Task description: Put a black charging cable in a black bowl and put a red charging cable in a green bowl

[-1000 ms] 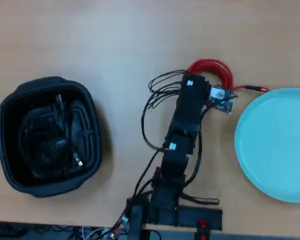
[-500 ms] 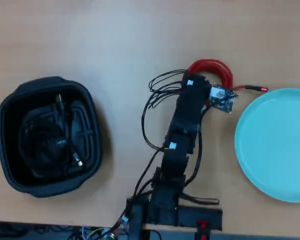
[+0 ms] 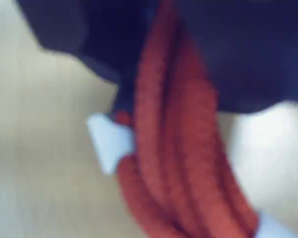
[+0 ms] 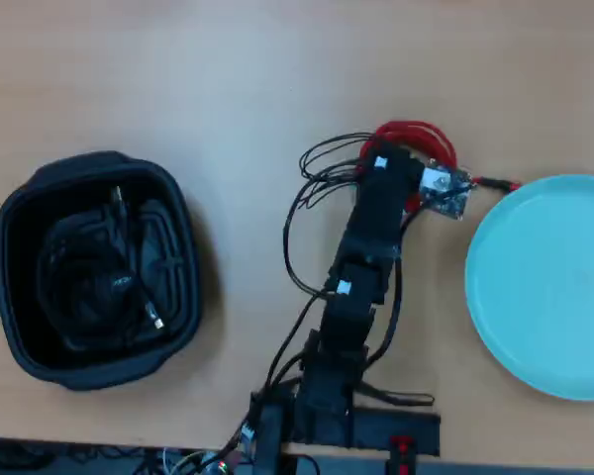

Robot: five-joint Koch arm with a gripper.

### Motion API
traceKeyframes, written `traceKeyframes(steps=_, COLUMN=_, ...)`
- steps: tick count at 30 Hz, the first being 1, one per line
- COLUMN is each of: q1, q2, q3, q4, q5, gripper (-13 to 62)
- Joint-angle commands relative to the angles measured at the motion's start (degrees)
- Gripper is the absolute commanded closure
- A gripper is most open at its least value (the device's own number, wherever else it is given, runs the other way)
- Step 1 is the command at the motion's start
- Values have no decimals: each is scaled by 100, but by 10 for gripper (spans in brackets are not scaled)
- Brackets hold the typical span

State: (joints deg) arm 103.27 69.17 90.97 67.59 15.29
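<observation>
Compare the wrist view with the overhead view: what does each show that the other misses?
Only the wrist view: a blurred close-up of the red charging cable's bundled strands and white tie, under dark tool parts.

Only the overhead view: the black charging cable lying inside the black bowl, the empty green bowl, and the whole arm.

Both: the red charging cable at the tool, outside the green bowl.

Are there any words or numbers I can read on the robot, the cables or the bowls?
None can be read.
Small white stickers on the arm: too small and blurred.
A faint pale mark on the black charging cable in the black bowl: too blurred to read.
The red charging cable and the green bowl show no writing.
</observation>
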Motion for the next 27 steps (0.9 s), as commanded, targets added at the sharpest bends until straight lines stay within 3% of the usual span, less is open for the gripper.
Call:
traceKeyframes(steps=1, q1=9, q2=-114, q3=-18, q4=44, q5=-26, gripper=572)
traceKeyframes(steps=7, q1=0, q2=18, q3=-18, q4=70, q5=-9, gripper=569)
traceKeyframes(steps=27, q1=-62, q2=4113, q3=35, q4=-9, q5=-18, gripper=569)
